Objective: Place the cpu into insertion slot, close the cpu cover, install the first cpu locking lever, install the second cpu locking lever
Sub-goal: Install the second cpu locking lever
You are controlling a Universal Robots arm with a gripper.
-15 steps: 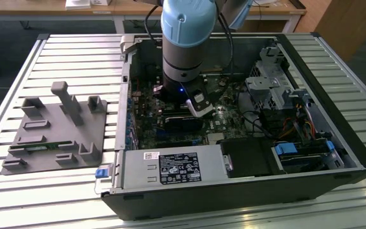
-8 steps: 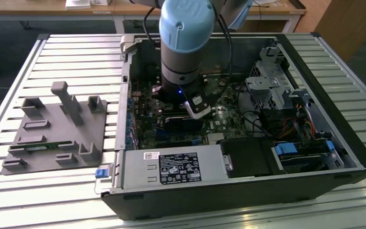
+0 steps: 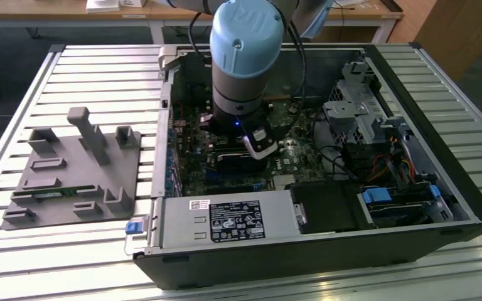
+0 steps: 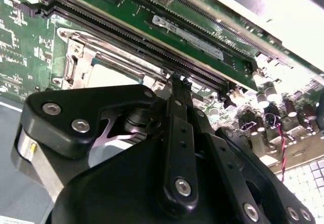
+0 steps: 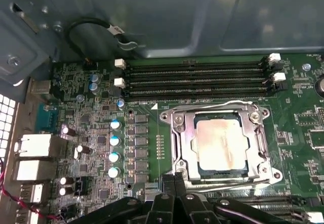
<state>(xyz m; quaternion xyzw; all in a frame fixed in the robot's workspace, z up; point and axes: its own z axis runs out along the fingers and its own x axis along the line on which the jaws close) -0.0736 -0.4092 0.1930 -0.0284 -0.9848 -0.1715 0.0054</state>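
A: We find the arm reaching down into the open computer case, its wrist low over the motherboard. The gripper hangs just beside the insertion slot, at one edge of it. In the first wrist view its two black fingers stand pressed together, gripping nothing.

B: And the cpu?

A: We record the cpu seated flat in the slot, its pale metal top showing through the window of the cpu cover. The cover lies down over the chip, framing it on all sides. A thin locking lever runs along the slot's edge nearest the memory slots.

B: What room is there about it?

A: On that side, little: four long black memory slots run parallel to the slot's edge, just beside it. On another side, a row of small capacitors stands near the frame. In the second wrist view, the closed fingertips sit close to the silvery frame and next to the long slots.

B: And outside the case?

A: In the exterior view, a grey fixture tray sits on the slatted table, well apart at the exterior view's left.
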